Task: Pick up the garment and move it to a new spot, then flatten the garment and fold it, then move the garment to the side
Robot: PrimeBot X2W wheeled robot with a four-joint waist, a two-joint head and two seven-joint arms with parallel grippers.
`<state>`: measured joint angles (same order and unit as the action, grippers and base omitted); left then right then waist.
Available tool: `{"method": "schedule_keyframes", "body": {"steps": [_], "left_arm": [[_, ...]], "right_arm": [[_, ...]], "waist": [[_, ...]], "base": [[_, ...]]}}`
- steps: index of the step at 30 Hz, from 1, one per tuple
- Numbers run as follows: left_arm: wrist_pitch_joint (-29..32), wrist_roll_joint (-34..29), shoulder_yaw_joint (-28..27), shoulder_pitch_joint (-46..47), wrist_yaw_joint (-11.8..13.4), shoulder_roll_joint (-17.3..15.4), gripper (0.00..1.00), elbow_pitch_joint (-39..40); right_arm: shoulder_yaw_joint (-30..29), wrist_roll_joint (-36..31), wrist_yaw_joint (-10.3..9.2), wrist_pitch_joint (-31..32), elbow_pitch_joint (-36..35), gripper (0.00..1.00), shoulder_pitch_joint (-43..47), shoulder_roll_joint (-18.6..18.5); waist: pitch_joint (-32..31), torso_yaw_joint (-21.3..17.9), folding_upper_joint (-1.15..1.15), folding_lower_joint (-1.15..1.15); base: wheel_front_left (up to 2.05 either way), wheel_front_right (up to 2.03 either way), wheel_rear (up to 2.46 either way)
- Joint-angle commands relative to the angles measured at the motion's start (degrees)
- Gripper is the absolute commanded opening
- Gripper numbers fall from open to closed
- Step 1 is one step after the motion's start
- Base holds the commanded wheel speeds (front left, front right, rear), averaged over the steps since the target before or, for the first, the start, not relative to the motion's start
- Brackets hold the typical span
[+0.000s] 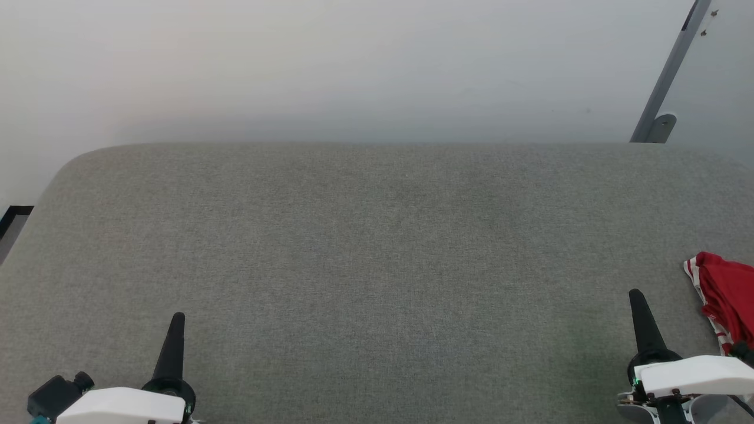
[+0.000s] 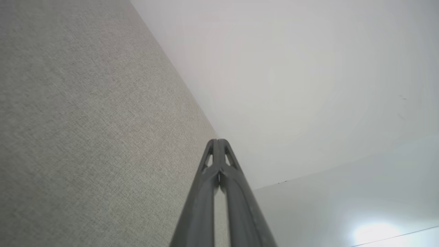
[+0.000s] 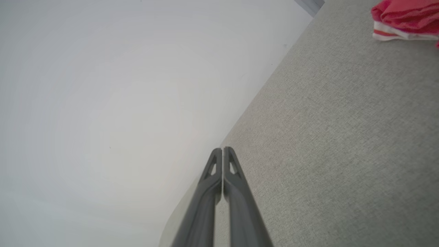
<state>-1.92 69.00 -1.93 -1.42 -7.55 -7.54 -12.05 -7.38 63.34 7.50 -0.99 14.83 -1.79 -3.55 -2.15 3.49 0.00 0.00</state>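
The garment (image 1: 727, 297) is a crumpled red bundle with white-and-red striped trim, lying at the right edge of the grey fabric surface (image 1: 377, 265) and partly cut off by the frame. The right wrist view catches the garment (image 3: 406, 17) in its top right corner. My right gripper (image 1: 635, 294) is shut and empty, just left of the garment and apart from it; its fingers (image 3: 223, 150) are pressed together. At the lower left my left gripper (image 1: 178, 318) is shut and empty too, with its fingers (image 2: 217, 140) closed, far from the garment.
A pale wall (image 1: 353, 65) rises behind the grey surface's far edge. A grey metal bar with a bracket (image 1: 662, 100) leans at the back right. The surface's rounded left corner (image 1: 65, 171) drops to a dark-edged floor strip (image 1: 12, 218).
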Motion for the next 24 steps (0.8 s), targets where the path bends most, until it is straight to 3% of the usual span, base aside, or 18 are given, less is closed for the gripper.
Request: {"method": "schedule_keyframes", "body": {"steps": [1,24], "left_arm": [[0.7,1.9,-0.5,1.6,0.1,0.0,0.0,0.3],[4.0,11.6,-2.1,4.4,0.1,1.9,0.0,-0.7]], "right_arm": [[0.1,2.0,0.02,0.5,-0.7,0.0,-1.4,0.0],[0.4,13.8,0.01,3.6,-0.8,0.0,-2.9,0.3]], "waist": [[0.1,-0.1,0.0,0.0],[0.9,-1.4,0.0,0.0]], "base": [[0.0,0.0,0.0],[0.0,0.0,0.0]]}}
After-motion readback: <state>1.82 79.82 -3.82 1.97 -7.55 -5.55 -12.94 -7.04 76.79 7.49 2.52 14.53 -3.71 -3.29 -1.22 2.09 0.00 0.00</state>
